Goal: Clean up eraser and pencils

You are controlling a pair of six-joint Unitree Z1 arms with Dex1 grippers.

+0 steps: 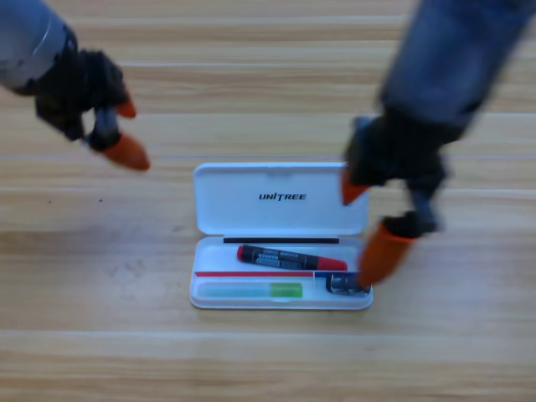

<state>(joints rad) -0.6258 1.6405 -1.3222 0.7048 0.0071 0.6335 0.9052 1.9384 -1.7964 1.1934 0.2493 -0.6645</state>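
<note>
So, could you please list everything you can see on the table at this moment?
white case: one, white, lid open, table centre.
black-and-red pencil: one, black body with red ends, lying in the case's upper tray.
green pencil: one, light green and whitish, lying in the case's lower tray.
eraser: one, dark, in the case's lower right corner.
table: one, light wood.
left gripper: one, black with orange jaws apart, upper left, away from the case.
right gripper: one, black with orange jaws apart, at the case's right end, lower jaw tip beside the eraser.
</note>
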